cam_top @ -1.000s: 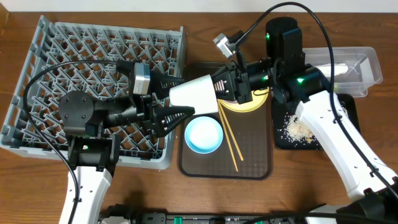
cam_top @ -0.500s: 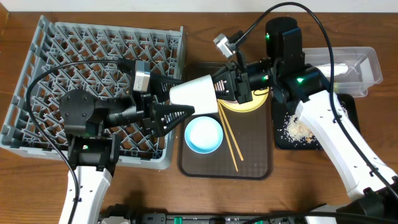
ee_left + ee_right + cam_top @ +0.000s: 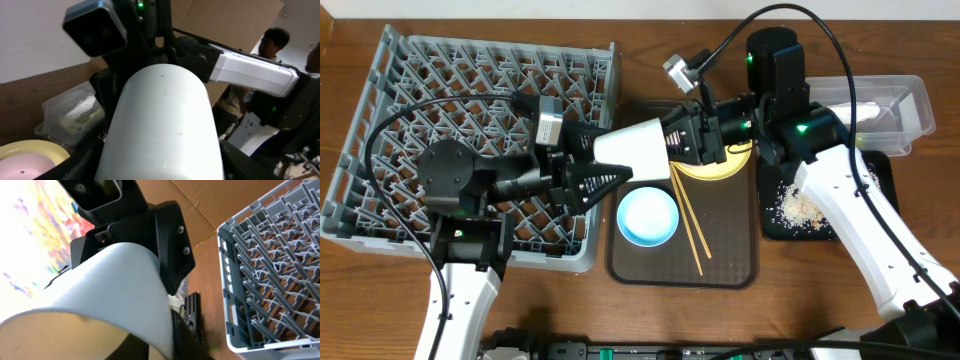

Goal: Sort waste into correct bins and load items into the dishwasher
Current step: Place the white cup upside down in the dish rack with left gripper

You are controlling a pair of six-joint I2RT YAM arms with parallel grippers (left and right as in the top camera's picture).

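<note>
Right claw (image 3: 672, 140) of mine held the white cup (image 3: 635, 148) by its rim end, though the cup hid the pinch itself. It was plain glossy white, smooth, lying on its side in the air with its narrow base toward the rack (image 3: 450, 80). It hung over the top left corner of the tray (image 3: 720, 250), above the blue bowl (image 3: 648, 215) and beside the plate (image 3: 720, 170). My left claw (image 3: 620, 160) was spread wide about the base, one finger on each side; I could not tell whether they touched it. Both forearms lay nearly level, reaching toward each other, with the cup between them.
</note>
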